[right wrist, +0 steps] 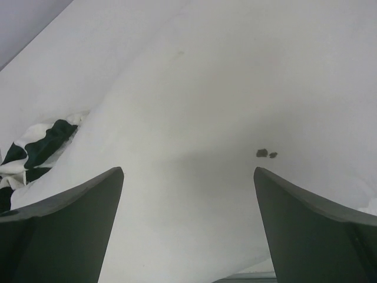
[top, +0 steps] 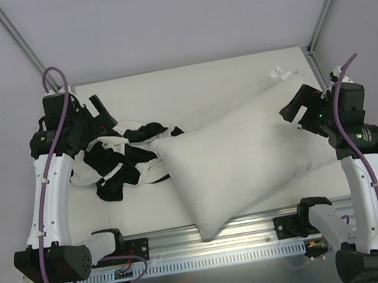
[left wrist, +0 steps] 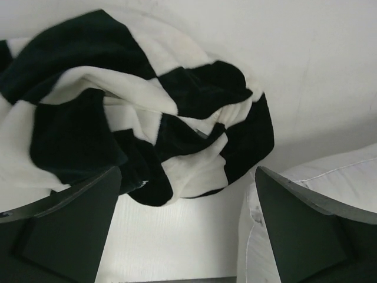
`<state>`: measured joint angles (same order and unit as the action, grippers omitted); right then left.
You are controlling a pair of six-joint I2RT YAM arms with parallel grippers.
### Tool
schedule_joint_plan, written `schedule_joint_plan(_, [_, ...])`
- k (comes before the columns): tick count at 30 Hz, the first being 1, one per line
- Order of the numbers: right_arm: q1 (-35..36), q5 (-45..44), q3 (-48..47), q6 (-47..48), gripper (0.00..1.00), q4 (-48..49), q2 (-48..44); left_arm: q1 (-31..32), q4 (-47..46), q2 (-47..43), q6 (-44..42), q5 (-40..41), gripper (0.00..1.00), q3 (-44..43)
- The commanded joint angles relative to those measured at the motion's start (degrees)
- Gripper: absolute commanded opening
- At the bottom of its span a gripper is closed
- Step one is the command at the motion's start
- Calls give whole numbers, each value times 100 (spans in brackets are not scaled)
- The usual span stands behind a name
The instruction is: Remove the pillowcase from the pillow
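The plump white pillow (top: 242, 154) lies bare and slantwise across the middle of the table, with a small tag (top: 278, 72) at its far right corner. The black-and-white checkered pillowcase (top: 123, 164) is off it, crumpled in a heap against the pillow's left end. My left gripper (top: 100, 107) hovers over the heap's far side, open and holding nothing. In the left wrist view the gripper (left wrist: 187, 171) looks down on the pillowcase (left wrist: 135, 118), with the pillow (left wrist: 353, 171) beside the right finger. My right gripper (top: 298, 106) stands open over the pillow's right end. In the right wrist view the gripper (right wrist: 188, 171) has only pillow (right wrist: 206, 88) between its fingers.
The white table top (top: 187, 87) ends at a metal rail (top: 228, 241) along its near edge, and the pillow's near corner overhangs it. Grey walls and slanted frame bars (top: 17, 40) close in the back. Two small dark specks (right wrist: 265, 154) mark the pillow.
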<state>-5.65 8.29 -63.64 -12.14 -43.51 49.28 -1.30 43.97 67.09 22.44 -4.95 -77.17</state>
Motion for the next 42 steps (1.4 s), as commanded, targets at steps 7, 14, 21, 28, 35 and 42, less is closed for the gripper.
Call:
schedule_joint_plan(7, [178,593,1228,-393,96,-484,-831,1096,-353,1857,94,503,99,-88])
schedule_joint_plan(14, [485,483,2214,-1149,97,386,-604,1202,-643,3283,876,873,86,-27])
schedule_joint_plan(21, [556,86,2559,-1344,66,1537,265,1141,-793,3767,789,1154,0,52])
schedule_joint_plan(28, [556,-1003,1461,-1361,12,1705,1794,247,-793,2978,447,1410,0,386])
schedule_joint_plan(35, [556,-892,81,-1344,23,1960,3455,-406,-802,2388,121,918,0,474])
schedule_joint_plan(42, [556,-671,-1140,-783,33,1628,4247,-415,-776,2054,-11,873,0,378])
